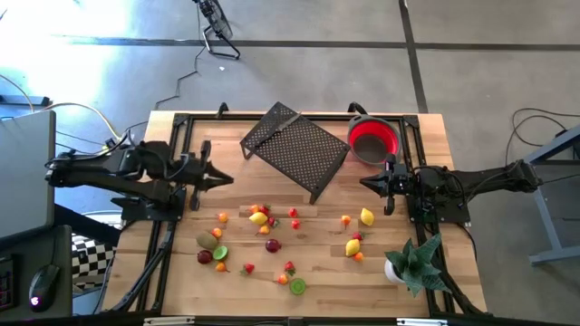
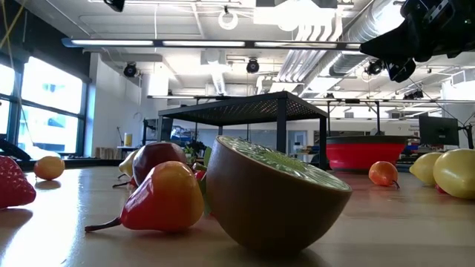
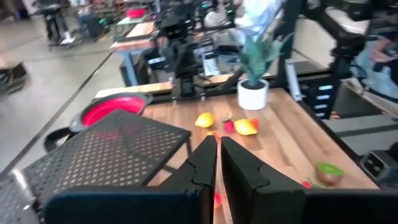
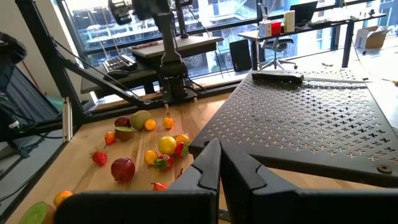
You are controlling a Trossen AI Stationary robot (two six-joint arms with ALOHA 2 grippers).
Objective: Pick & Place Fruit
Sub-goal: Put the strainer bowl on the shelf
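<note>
Several small toy fruits lie scattered on the near half of the wooden table: a lemon (image 1: 259,218), another lemon (image 1: 366,216), a brown kiwi (image 1: 207,241) and a green kiwi half (image 1: 297,286), which fills the low view's foreground (image 2: 274,193). The red bowl (image 1: 374,139) stands at the far right. My left gripper (image 1: 225,179) is shut and hangs level above the table's left side, pointing right, with its fingers together (image 3: 217,152). My right gripper (image 1: 367,181) is shut too and points left from the right side, its fingers (image 4: 219,158) above the table. Neither touches anything.
A black perforated rack (image 1: 294,149) stands on legs at the far middle, between the two grippers and next to the bowl. A spiky green plant in a white pot (image 1: 412,263) sits at the near right. Black frame rails run along both sides of the table.
</note>
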